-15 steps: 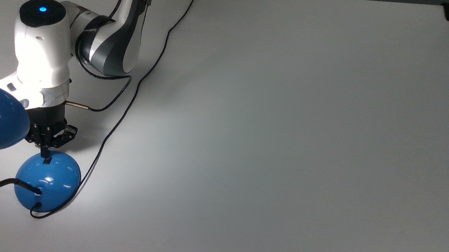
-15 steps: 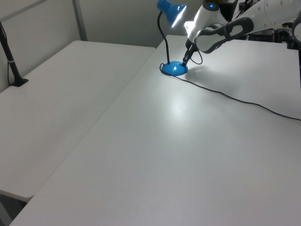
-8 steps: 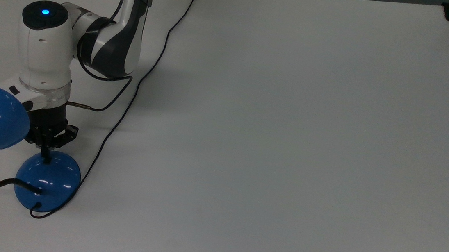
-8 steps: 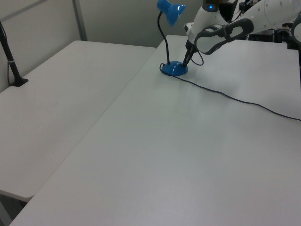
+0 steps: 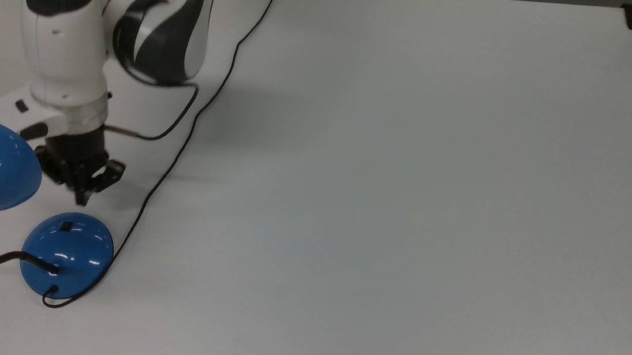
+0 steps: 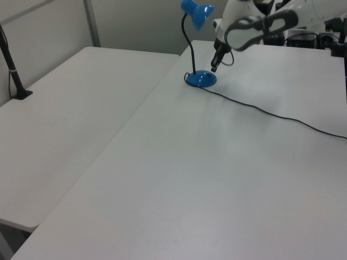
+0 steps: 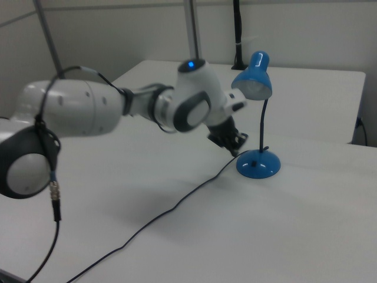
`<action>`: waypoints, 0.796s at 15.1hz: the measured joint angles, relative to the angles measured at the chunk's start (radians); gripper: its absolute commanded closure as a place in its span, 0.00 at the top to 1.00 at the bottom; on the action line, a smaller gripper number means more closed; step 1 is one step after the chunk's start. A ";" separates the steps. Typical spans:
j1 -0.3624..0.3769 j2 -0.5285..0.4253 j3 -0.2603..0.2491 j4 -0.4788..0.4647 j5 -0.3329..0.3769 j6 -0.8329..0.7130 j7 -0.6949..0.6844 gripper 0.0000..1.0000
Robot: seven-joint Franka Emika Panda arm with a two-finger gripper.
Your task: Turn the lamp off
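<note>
Now our clenched claw (image 5: 82,199) hangs at 12 o'clock of the lamp (image 5: 66,253), clear of its switch (image 5: 65,227); careless motion could snag the cord (image 5: 179,153).

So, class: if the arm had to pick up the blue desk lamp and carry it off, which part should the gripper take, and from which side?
Probably the black gooseneck, low down above the domed base. The neck is thin enough for two fingers, while the glossy dome and the shade are wide and rounded, likely to slip. Come in level from the top view's right, where the table is free; mind the cord.
</note>
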 measured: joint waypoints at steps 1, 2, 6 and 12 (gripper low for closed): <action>0.006 -0.052 0.018 -0.014 -0.001 -0.074 0.043 0.02; 0.019 -0.107 0.029 -0.031 -0.001 -0.154 0.085 0.09; 0.084 -0.328 0.035 -0.075 -0.008 -0.532 0.175 1.00; 0.130 -0.572 0.036 -0.123 -0.043 -0.828 0.194 1.00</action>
